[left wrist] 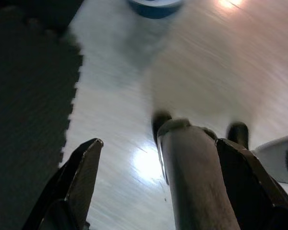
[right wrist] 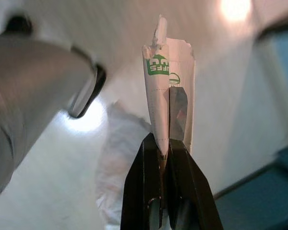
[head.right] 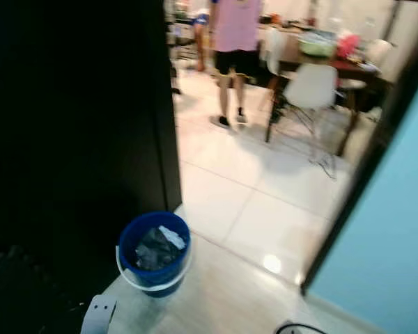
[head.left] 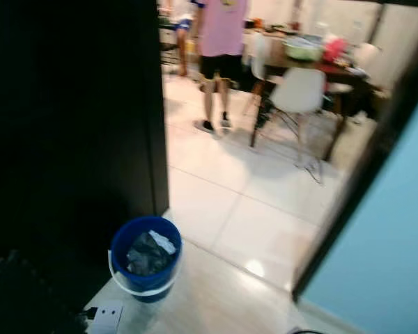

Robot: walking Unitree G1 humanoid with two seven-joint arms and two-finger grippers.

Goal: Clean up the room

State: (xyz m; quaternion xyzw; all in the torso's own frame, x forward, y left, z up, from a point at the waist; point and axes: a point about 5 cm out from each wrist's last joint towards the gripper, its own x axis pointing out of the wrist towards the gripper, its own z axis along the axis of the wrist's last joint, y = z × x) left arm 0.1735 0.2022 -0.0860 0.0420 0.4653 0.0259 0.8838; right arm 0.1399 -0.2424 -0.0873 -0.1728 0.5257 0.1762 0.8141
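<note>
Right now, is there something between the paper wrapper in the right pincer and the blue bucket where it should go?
Nothing visible blocks it. The right pincer is shut on the paper wrapper. The blue bucket stands on bare pale floor beside the dark wall, open on top, with dark trash inside. A person stands far beyond it.

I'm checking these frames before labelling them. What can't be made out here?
- Items on the dining table: blurred, far off in the eye views.
- Contents of the blue bucket: dark, crumpled, unclear.
- Green print on the paper wrapper in the right gripper: folded, partly hidden.
- Person: cut by the top edge.
</note>
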